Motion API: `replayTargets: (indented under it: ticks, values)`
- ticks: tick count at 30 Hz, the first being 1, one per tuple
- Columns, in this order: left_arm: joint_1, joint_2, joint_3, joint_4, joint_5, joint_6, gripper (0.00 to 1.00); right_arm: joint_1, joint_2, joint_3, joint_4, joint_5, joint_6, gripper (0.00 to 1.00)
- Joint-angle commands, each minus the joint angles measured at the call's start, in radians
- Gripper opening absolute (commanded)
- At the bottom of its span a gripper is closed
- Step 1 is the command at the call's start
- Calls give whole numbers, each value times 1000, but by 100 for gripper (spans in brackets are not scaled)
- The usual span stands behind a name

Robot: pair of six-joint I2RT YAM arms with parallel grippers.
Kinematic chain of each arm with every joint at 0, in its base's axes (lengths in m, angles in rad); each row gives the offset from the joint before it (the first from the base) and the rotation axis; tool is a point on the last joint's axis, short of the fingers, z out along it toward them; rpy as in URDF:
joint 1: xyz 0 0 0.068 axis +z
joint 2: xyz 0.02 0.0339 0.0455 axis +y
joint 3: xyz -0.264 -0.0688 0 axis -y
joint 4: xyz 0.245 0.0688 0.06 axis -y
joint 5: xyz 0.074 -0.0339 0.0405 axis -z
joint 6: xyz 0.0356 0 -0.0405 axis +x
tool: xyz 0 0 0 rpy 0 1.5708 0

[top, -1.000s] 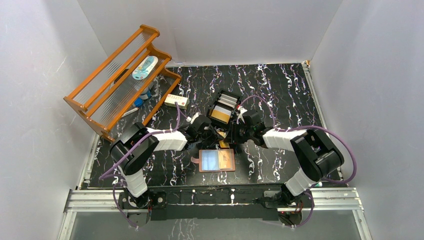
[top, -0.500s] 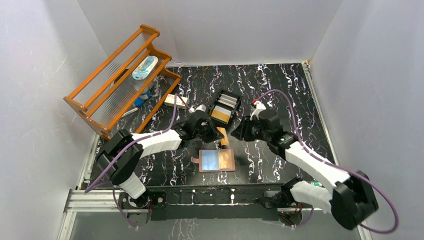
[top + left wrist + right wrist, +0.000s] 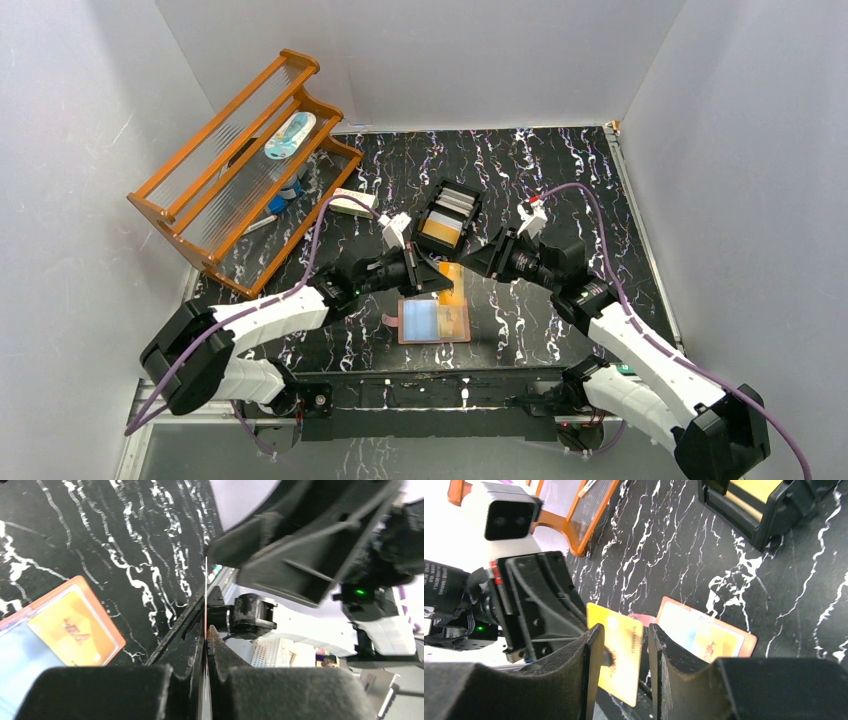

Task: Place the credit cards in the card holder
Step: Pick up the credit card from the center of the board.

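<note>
Left gripper (image 3: pixel 436 281) is clamped tight on a gold-orange card (image 3: pixel 453 284), pinching it by one edge. Its own wrist camera shows that card edge-on, a thin line running up between the closed fingers. The card hangs in the air high above the far edge of the card holder (image 3: pixel 435 321), not yet touching it.

Right gripper (image 3: pixel 482 262) faces in from the other side with its fingers (image 3: pixel 591 655) apart. The gold face shows through the gap beyond them, and they grip nothing.

The card holder lies open and flat on the table (image 3: pixel 560 170), near the arm bases, with its shiny sleeves facing up. One gold card (image 3: pixel 454 318) already sits in the right sleeve. The left sleeve reads pale blue, and I cannot tell whether that is a card or glare.

Behind the grippers, the black slotted tray (image 3: pixel 447 215) has more cards standing in it, a gold one in front and paler ones behind.

My read: the job is barely begun. One card is in, one is in hand and needs tipping into a sleeve mouth, and the tray's stack is left to move.
</note>
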Motion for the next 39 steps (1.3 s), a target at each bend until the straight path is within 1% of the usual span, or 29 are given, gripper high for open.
replayTargets:
  ticks: [1,3,5,9,10,13,14,16,17,18,22,24,25,27,29,33,36,39]
  values:
    - [-3,-79,-23,93,59,13,0,-7,8,-26,119,-70,106,47]
    - [-3,-91,-26,97,60,14,0,-6,3,-53,186,-100,148,46]
    - [-3,-94,-27,109,66,12,0,-6,3,-70,244,-136,179,43]
    - [-3,-88,-20,111,68,9,0,-6,1,-82,290,-182,205,30]
    - [-3,-86,-19,111,66,8,0,-6,-3,-87,296,-185,211,26]
    - [-3,-81,-20,110,58,4,0,-6,-22,-98,304,-189,220,6]
    - [-3,-86,-20,97,49,4,7,-6,-27,-101,305,-188,219,0]
    - [-3,-103,-21,34,0,12,27,-7,-33,-104,299,-181,210,0]
    - [-3,-118,-16,-31,-35,18,35,-6,-34,-103,290,-176,194,0]
    - [-3,-131,-10,-114,-76,34,39,-8,-34,-100,272,-168,172,0]
    - [1,-189,9,-434,-285,75,44,-8,-17,-101,204,-142,87,0]
    - [2,-197,21,-580,-361,86,45,-8,5,-105,175,-134,54,0]
    - [1,-196,25,-627,-386,96,45,-8,15,-108,159,-127,29,0]
    - [2,-193,22,-684,-416,110,45,-8,36,-127,155,-116,8,0]
    - [1,-181,21,-724,-435,129,45,-8,67,-147,184,-122,9,0]
    - [2,-134,38,-799,-485,150,49,-3,137,-163,190,-93,4,0]
    - [2,-103,43,-822,-500,159,53,10,166,-139,139,-41,-4,0]
    - [1,-89,35,-810,-501,159,58,41,173,-92,50,36,-18,0]
